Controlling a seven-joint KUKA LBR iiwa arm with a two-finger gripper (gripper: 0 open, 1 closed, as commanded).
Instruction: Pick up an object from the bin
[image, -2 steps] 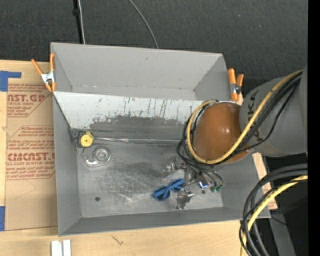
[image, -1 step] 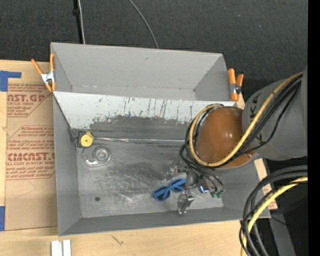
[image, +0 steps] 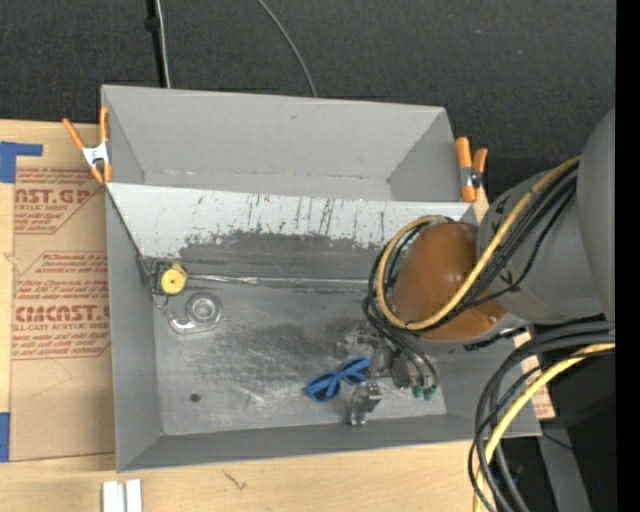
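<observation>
A small yellow disc (image: 173, 280) lies at the left, a clear round cap (image: 200, 311) just beside it.

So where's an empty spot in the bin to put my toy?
The bin floor is bare in the middle, between the clear round thing and the blue looped thing, and toward the view's lower left. It is crowded at the lower right, where the pincer sits by that blue thing.
</observation>
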